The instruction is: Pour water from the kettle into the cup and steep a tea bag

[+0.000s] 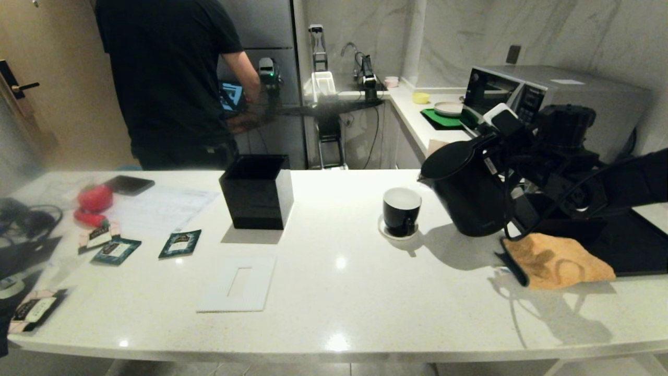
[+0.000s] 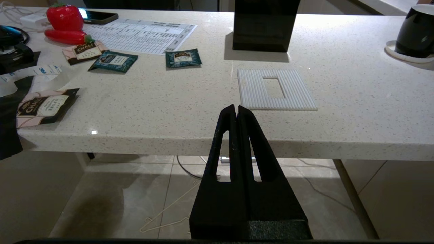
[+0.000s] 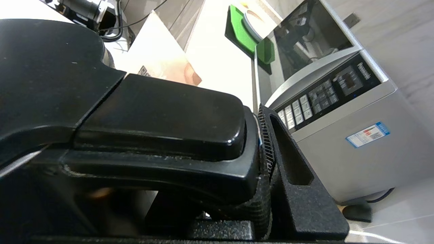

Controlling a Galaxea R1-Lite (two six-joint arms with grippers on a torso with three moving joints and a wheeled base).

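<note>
The matte black kettle (image 1: pixel 467 193) is at the right of the white counter, with its pointed lip toward the cup (image 1: pixel 402 210). The glossy black cup, white inside, stands on a small white saucer (image 1: pixel 386 232) just left of the kettle; it also shows in the left wrist view as the cup (image 2: pixel 416 32). My right gripper (image 1: pixel 509 172) is shut on the kettle's handle (image 3: pixel 152 135), and one ribbed finger (image 3: pixel 295 189) presses its side. Sealed tea bag sachets (image 1: pixel 180 243) lie at the left. My left gripper (image 2: pixel 236 107) hangs shut and empty before the counter's front edge.
A black open-topped square box (image 1: pixel 257 190) stands mid-counter with a white ribbed plate (image 1: pixel 237 284) in front of it. A tan cloth (image 1: pixel 558 261) and a black tray (image 1: pixel 631 245) lie under my right arm. A microwave (image 1: pixel 563 99) is behind. A person (image 1: pixel 167 78) stands beyond the counter.
</note>
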